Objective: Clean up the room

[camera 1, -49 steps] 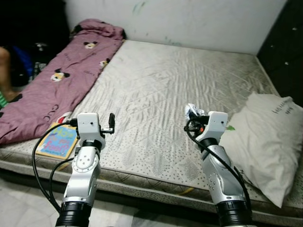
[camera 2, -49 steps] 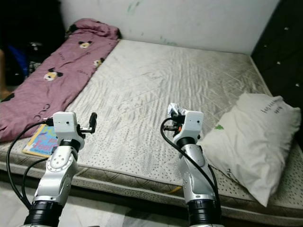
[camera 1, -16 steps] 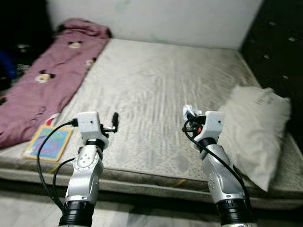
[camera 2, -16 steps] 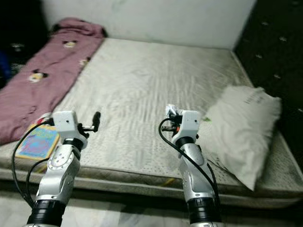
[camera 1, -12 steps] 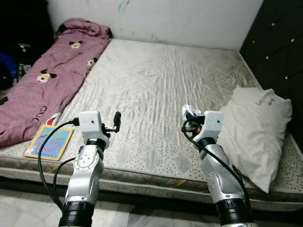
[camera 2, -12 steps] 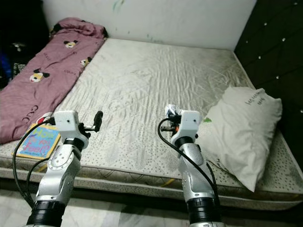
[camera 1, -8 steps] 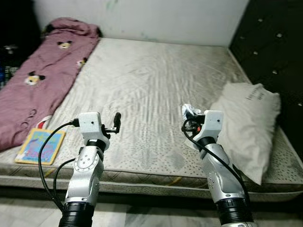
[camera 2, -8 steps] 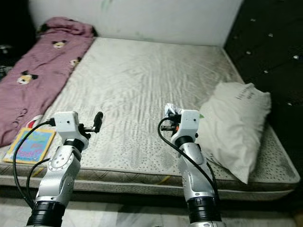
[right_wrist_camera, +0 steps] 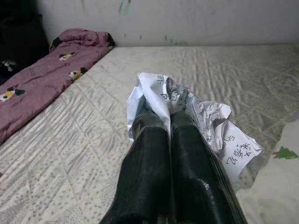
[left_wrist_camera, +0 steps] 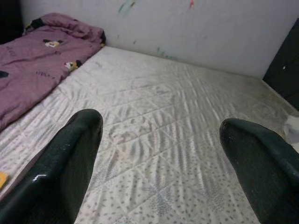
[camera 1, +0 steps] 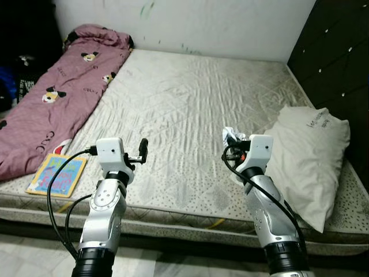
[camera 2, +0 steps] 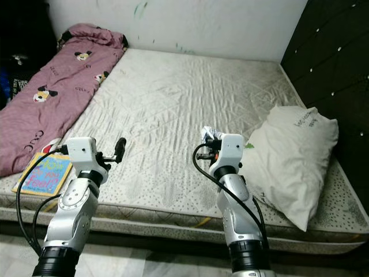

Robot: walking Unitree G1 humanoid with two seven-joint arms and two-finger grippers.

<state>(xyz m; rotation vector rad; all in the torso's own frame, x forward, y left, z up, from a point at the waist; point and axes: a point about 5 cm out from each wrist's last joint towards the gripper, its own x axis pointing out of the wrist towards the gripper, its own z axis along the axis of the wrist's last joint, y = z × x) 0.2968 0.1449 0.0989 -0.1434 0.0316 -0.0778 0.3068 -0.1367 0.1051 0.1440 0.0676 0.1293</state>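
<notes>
Clamping a crumpled white sheet of printed paper (right_wrist_camera: 187, 112), the right gripper (right_wrist_camera: 170, 122) has its two black fingers pressed together, the paper bunched at and beyond their tips. It is held above the bare grey quilted mattress (camera 1: 190, 109), just beside the white pillow (camera 1: 308, 161) that lies at the mattress's right edge. The left gripper (left_wrist_camera: 161, 135) hovers over the mattress's front part with its fingers spread wide and nothing between them. A purple cartoon-print blanket (camera 1: 52, 109) stretches along the mattress's left side, and a colourful flat picture book (camera 1: 57, 175) lies at the mattress's front left corner, touching the blanket's near end.
</notes>
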